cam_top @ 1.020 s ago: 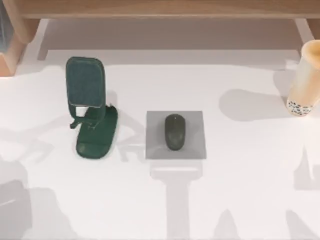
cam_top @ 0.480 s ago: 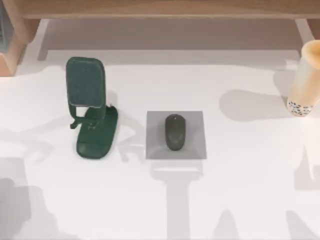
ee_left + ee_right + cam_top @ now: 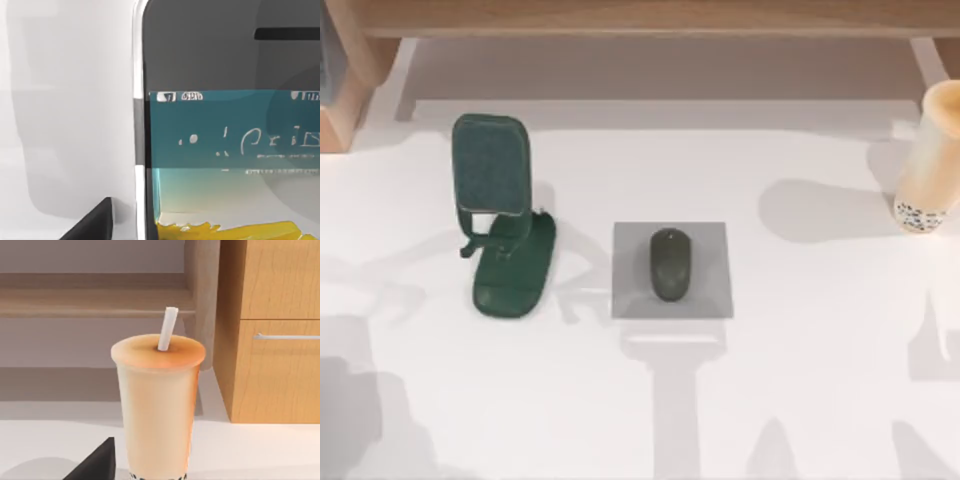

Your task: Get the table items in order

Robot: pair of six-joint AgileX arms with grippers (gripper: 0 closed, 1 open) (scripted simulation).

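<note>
table items spread out, our grippers close on two of them

from above, the mouse (image 3: 669, 264) lies lengthwise on a grey square pad (image 3: 710, 290) near the middle of the white table (image 3: 800, 380). just left of the pad stands a dark green phone stand (image 3: 500, 215), its backrest upright and nothing resting on it. the tan cup (image 3: 930, 160) stands upright at the table's right edge, well apart from the mouse, its speckled base showing (a wooden shelf (image 3: 640, 18) runs along the far side).

our left wrist camera looks closely at the smartphone (image 3: 230, 125), lying flat on the white surface with its white edge and a teal-and-yellow screen showing. a dark fingertip (image 3: 95, 222) of our left gripper juts in just beside the phone's edge, and whether it touches we cannot tell, nor how far the fingers are spread.

our right wrist camera faces the cup head on, upright, with a white straw (image 3: 167, 329) standing in its top and a wooden cabinet (image 3: 272, 330) behind. a dark fingertip (image 3: 97, 462) of our right gripper sits beside the cup's lower part; again we cannot tell the finger spread.
</note>
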